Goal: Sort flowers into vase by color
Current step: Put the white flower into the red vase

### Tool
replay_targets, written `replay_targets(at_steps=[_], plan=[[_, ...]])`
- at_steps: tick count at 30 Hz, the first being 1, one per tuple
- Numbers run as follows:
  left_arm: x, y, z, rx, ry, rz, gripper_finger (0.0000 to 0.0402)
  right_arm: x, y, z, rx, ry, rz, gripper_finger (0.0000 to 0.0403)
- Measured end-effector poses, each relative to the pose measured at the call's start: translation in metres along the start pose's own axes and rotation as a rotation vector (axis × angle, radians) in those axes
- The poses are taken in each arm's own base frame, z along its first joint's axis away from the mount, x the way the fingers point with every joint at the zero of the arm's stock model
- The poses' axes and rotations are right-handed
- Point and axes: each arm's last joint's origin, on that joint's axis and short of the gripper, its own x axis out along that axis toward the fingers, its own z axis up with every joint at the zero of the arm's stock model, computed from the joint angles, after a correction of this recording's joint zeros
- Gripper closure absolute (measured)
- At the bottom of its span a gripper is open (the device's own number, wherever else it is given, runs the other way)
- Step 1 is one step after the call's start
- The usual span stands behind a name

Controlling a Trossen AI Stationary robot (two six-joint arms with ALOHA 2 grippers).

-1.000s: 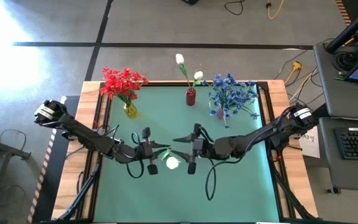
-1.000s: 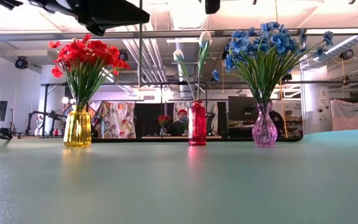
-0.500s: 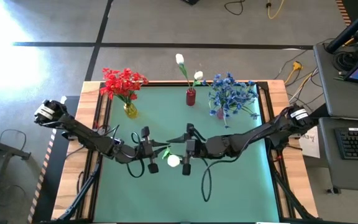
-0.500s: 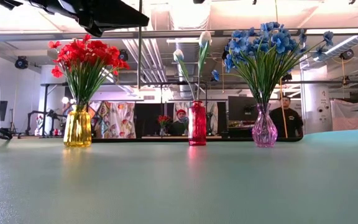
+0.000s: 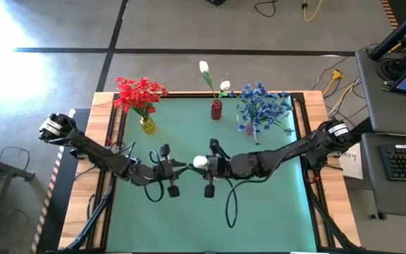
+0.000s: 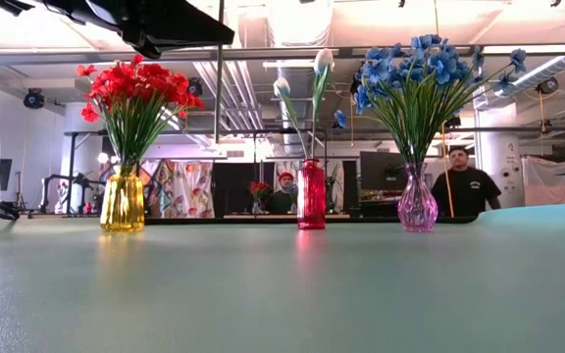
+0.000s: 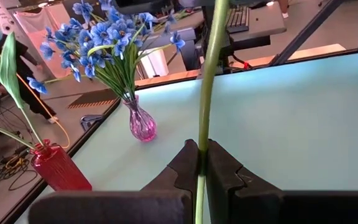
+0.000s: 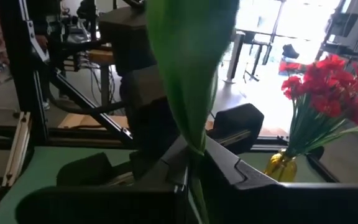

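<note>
A white-budded flower (image 5: 199, 162) on a thin green stem is held upright above the middle of the green table, between my two grippers. My left gripper (image 5: 180, 168) comes from the table's left and is shut on the stem (image 7: 202, 124). My right gripper (image 5: 207, 166) comes from the right and is shut on the same flower well below the bud; a green leaf (image 8: 191, 74) fills its wrist view. Along the far edge stand a yellow vase (image 5: 147, 125) with red flowers, a red vase (image 5: 216, 110) with white buds and a pink vase (image 5: 248, 128) with blue flowers. My left gripper pinches the green stem (image 7: 199, 163) between its two fingers, coming level from the table's left. The stem runs up and down through the fingertips. The flower is lifted clear of the table. My right gripper pinches the flower where the leaf meets the stem (image 8: 196, 154), between its two fingers, coming level from the table's right. The white bud (image 5: 199, 162) sits up above the fingers. The flower is clear of the table.
The three vases (image 6: 311, 194) stand in a row near the far edge, their blooms spreading wide above them. The near half of the green mat (image 5: 266, 212) lies bare. People stand in the room beyond the table (image 6: 467, 181).
My right gripper has moved toward the table's left, up to my left gripper, and has shut on the flower. The white bud has swung from the near side of the grippers toward the far edge and now sits above them.
</note>
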Motion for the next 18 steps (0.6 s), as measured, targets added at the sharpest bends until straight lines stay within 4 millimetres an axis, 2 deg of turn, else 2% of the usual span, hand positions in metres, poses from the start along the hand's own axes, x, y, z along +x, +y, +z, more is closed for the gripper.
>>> replay_targets(at_steps=[4,10,14,18], plan=[[0.0001,0.0001,0.0001,-0.001,-0.001,-0.001,0.0397,-0.0001,-0.0002,0.0,0.026,0.002,0.0,0.0384],[0.0002,0.0001,0.0004,-0.004,-0.004,-0.001,0.0369,0.0005,-0.0016,-0.0008,0.025,0.008,-0.003,0.0385],[0.0001,0.0002,0.0007,-0.009,-0.006,0.0,0.0339,0.0005,-0.0015,-0.0011,0.024,0.012,-0.001,0.0385],[0.0001,0.0002,0.0007,-0.019,-0.006,0.001,0.0291,0.0005,-0.0015,-0.0024,0.02,0.024,0.0,0.0385]])
